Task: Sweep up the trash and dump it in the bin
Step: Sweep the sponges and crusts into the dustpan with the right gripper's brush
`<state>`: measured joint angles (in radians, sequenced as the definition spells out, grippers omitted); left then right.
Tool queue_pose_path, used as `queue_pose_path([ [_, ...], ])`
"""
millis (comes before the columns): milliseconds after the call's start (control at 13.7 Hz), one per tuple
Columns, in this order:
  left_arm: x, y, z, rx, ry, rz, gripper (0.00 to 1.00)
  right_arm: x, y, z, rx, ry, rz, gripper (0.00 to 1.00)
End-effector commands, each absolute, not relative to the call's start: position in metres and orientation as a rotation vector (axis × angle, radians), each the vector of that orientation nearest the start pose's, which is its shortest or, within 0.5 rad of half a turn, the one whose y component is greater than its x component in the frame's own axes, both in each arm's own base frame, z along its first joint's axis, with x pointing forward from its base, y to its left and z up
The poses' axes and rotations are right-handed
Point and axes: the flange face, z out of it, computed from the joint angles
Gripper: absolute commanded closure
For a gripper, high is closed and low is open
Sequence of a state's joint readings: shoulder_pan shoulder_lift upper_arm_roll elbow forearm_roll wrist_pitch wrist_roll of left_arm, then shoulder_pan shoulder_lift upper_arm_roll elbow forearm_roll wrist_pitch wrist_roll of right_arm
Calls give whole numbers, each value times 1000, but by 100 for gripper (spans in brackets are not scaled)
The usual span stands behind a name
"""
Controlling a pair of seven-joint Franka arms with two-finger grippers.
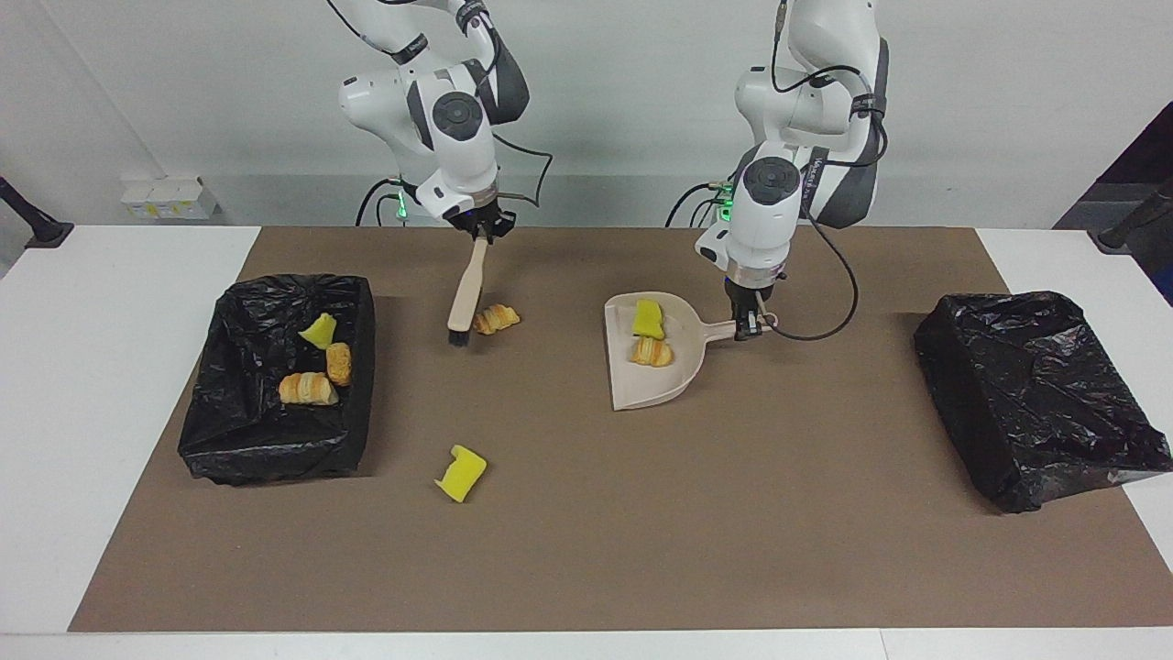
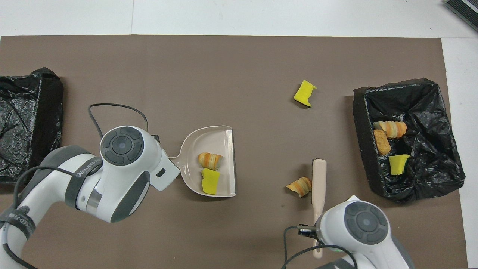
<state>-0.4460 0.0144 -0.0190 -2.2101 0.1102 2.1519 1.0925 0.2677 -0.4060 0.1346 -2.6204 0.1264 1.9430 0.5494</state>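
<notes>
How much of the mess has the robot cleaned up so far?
Three pieces lie in the bin. Two more sit in the dustpan held by the left end effector. The right end effector holds the brush beside a loose pastry. That pastry and one yellow sponge are left.
</notes>
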Motion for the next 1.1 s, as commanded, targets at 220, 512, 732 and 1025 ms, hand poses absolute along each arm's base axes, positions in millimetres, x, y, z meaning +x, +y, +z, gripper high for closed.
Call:
queue_pose_path([
  [220, 445, -223, 364, -2103, 2222, 122, 100, 332, 154, 339, -3121, 435, 460, 100],
  [512, 444, -221, 363, -2126, 2200, 125, 100, 335, 252, 336, -3044, 383, 477, 100],
  [732, 444, -222, 363, -2140, 2184, 119, 100, 361, 343, 332, -2991, 287, 547, 100],
  [1025, 445, -224, 354, -2148, 2174, 102, 100, 389, 415, 354, -2926, 321, 495, 100],
])
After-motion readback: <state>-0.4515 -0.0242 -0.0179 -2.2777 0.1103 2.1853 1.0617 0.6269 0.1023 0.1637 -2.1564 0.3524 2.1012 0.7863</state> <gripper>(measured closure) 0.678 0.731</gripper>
